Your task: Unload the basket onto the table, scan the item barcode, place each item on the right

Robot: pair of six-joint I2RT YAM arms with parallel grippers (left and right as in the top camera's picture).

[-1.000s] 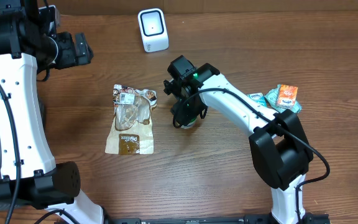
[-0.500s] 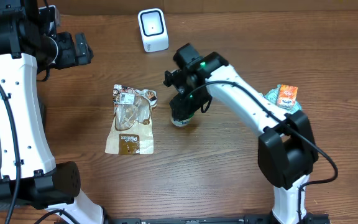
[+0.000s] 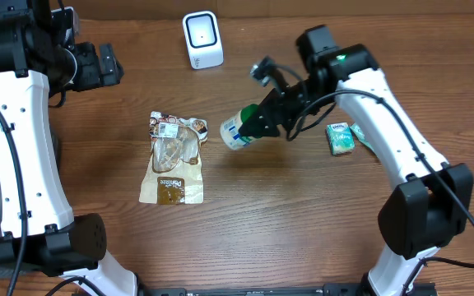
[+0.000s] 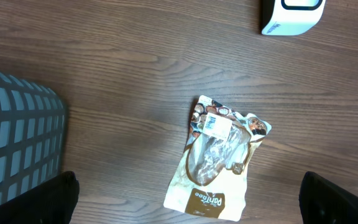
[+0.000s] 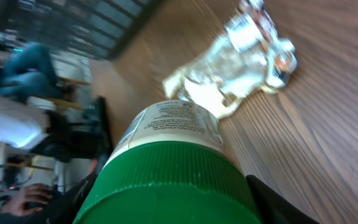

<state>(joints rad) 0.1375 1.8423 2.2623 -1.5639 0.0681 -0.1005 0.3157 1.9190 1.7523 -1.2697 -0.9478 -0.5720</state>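
Right end effector [image 3: 262, 120]: closed part-way on the white plastic bottle with a green ribbed cap [image 3: 235, 131], with a dark finger [image 5: 271, 200] pressed against each side of the cap end
Bottle position: lifted off the brown wood-grain desk [image 3: 286, 222] and lying roughly on its side, the white printed body pointing toward the left arm's side and the cap toward the wrist
Bottle label: small print shows on the white body in the right wrist view, too blurred to read
Left end effector [image 3: 108, 66]: jaws spread wide with nothing between them, hanging over the far left of the desk; only its dark fingertips [image 4: 64, 198] show at the bottom corners of its own camera
White box-shaped barcode scanner [image 3: 202, 39]: upright at the far edge of the desk, well apart from the bottle
Tan and clear snack pouch [image 3: 174, 158]: flat on the desk, near the bottle on the left arm's side, with a white sticker near its top edge; it lies under the left wrist camera
Small green-and-white packet [image 3: 341, 137]: flat on the desk beside the right arm
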